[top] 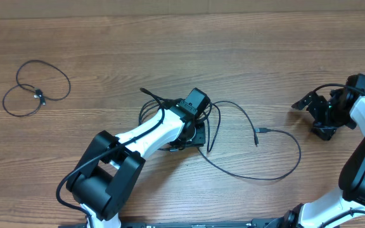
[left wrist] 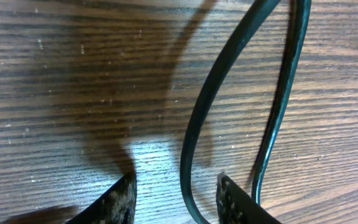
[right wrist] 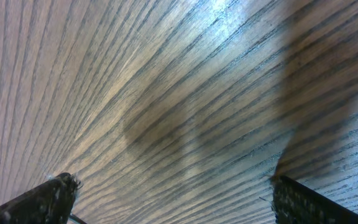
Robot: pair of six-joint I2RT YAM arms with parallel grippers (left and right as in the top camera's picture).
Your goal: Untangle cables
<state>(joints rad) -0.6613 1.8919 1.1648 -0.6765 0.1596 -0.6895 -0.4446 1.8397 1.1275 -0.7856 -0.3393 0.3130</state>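
Straddling one strand of the cables (left wrist: pixel 194 124), the left tool (left wrist: pixel 175 180) is standing parted, fingers (left wrist: pixel 235 202) clear of it. The right tool (right wrist: pixel 171 182) is hanging released over the surface (right wrist: pixel 166 93).

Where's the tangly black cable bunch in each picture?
Overhead: cable bunch mid-table, at the left gripper, one loop trailing right.
Left wrist: two strands run top to bottom, one between the fingertips.
Right wrist: just a bit of one cable, bottom left by the left finger.
Shared landmark: the wood-grain table.
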